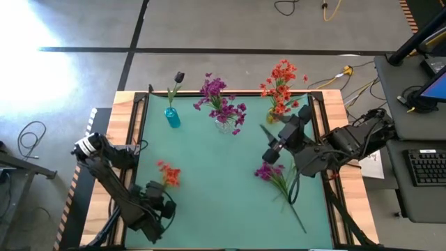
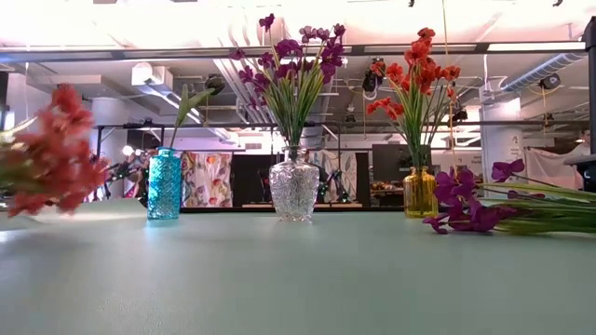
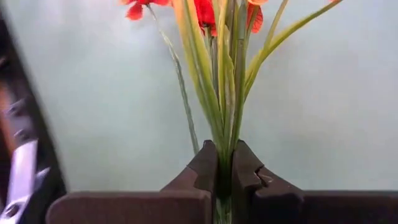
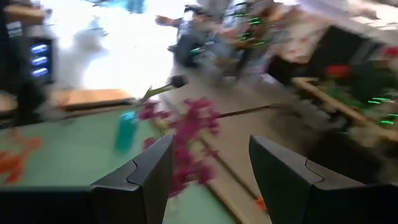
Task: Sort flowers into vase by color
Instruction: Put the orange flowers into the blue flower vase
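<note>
Your left gripper [image 3: 224, 163] sits at the near left of the mat [image 1: 216, 181], fingers clamped on the green stems of an orange flower [image 1: 168, 173]. In the left wrist view the stems pass straight between the two closed fingers [image 3: 202, 163], with the red-orange petals beyond them. From above, the bloom lies toward the mat's centre from the gripper.

Your right gripper [image 4: 208, 168] is over the right side of the mat, fingers apart and holding nothing. Its wrist view looks toward the back row and the room beyond.

Just on the near side of that arm a loose purple flower [image 1: 268, 171] lies flat on the mat, its stem running toward the near right corner.

Along the far edge stand three vases. The blue vase [image 1: 172, 117] on the left holds one dark bud [image 1: 179, 77]. The clear vase [image 2: 294, 189] in the middle holds purple flowers [image 1: 221, 101]. The amber vase [image 2: 420, 194] on the right holds orange flowers [image 1: 281, 84]. All three stand upright and well apart.
</note>
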### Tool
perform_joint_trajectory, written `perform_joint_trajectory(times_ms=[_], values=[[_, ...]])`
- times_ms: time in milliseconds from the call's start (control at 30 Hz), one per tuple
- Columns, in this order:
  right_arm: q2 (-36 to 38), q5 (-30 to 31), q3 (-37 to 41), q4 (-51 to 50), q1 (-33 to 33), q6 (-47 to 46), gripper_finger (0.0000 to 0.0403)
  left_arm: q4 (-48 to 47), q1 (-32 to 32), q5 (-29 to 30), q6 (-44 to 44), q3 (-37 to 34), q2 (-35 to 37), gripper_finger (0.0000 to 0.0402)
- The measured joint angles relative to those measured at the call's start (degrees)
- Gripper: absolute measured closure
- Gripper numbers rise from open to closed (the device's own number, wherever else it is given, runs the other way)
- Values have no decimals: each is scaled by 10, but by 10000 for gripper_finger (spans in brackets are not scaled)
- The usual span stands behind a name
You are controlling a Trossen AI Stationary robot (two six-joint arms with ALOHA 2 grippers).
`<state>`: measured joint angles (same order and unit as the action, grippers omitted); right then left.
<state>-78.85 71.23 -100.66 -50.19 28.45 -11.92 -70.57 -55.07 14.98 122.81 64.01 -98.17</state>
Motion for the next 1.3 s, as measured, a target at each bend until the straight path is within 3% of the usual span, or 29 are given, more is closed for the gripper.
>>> perform_joint_trajectory(times_ms=[133, 167, 367, 500, 567, 733, 833, 1100, 1300], values=[[2, 173, -2, 1, 0, 7, 202, -5, 0, 56, -36, 30, 10, 401], [4, 185, -2, 0, -1, 11, 202, -4, 0, 67, -48, 37, 12, 401], [43, 177, -2, 0, -43, -8, 202, -4, 0, 142, -116, 84, 15, 402], [49, 172, -1, -6, -54, -10, 202, 4, 0, 226, -172, 117, 15, 401], [49, 140, -1, -6, -54, -11, 202, 13, 0, 267, -225, 131, 15, 401], [33, -44, -1, -6, -54, -11, 202, 36, 0, 358, -346, 163, 15, 401], [11, -121, 0, -6, -50, -11, 202, 50, 0, 399, -401, 176, 15, 401], [-40, -147, 17, -5, -16, -1, 202, 141, 0, 514, -585, 178, 15, 401], [-45, -166, 104, 18, 17, -32, 202, 145, 1, 582, -646, 178, 18, 401]])
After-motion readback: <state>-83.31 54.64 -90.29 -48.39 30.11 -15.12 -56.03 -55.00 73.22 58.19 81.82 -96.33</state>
